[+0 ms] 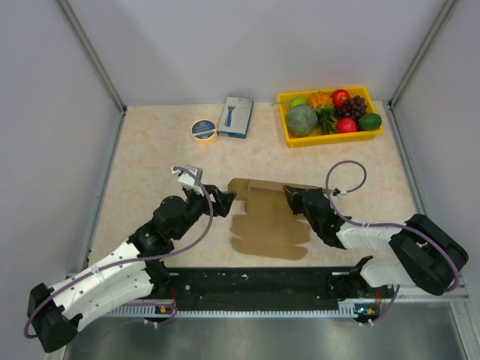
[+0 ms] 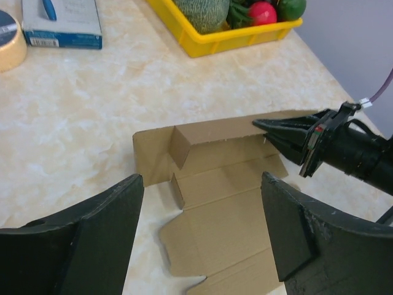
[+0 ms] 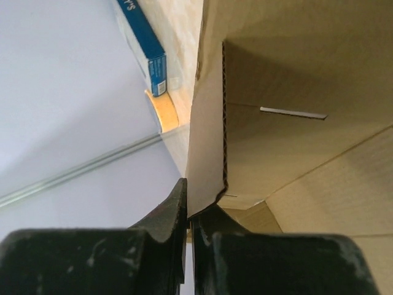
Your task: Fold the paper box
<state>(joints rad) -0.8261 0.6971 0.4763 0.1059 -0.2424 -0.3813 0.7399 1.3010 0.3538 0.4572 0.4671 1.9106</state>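
The paper box (image 1: 266,221) is a brown cardboard blank lying mid-table, its far panel folded up into a low wall (image 2: 227,132). My right gripper (image 1: 289,193) is shut on the middle of that raised wall; in the right wrist view the cardboard edge (image 3: 209,123) is pinched between the fingertips (image 3: 172,206). It also shows in the left wrist view (image 2: 265,127). My left gripper (image 1: 225,198) is open and empty at the box's left end, its fingers (image 2: 116,203) spread well above the flat panels (image 2: 221,215).
A yellow tray (image 1: 330,136) of toy fruit stands at the back right. A small blue-and-white printed box (image 1: 235,116) and a roll of tape (image 1: 204,129) lie at the back middle. Grey walls close in the table on three sides.
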